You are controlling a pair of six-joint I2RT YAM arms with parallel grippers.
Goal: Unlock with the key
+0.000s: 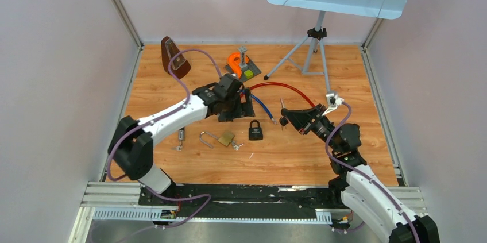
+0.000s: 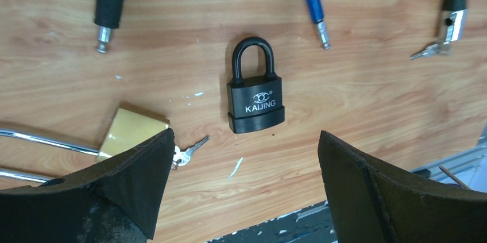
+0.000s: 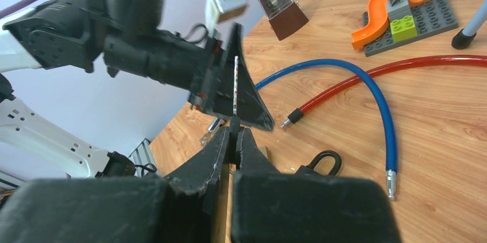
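Key [image 3: 235, 88] pinched upright in the right gripper [image 3: 235, 134], whose fingers are pressed together on the thin metal blade, with most of the blade sticking out past the tips. Over on the other side, the left gripper [image 2: 246, 148] is spread as wide as it goes and holds nothing.

The black padlock [image 2: 255, 96] lies flat on the desk [image 1: 298, 157], logo up, its shackle shut and pointing to the far side. In the left wrist view it sits centred in the gap between the two open fingers, just beyond their tips, with nothing touching it. From above it lies between the two grippers: nearer than the left one, and left of and slightly nearer than the right one.

A brass padlock [image 2: 132, 134] sits just left of the black one with its own key [image 2: 192, 148] at its base, so my read is that the black padlock is the target.

This looks like the set-up step: lock not yet held, key not yet at the keyhole. The next move calls for the left gripper to drop and clamp the lock body squarely. The right gripper then needs to line its blade up with the keyhole, which I'd guess is on the near end of the body. That face is hidden from these views.
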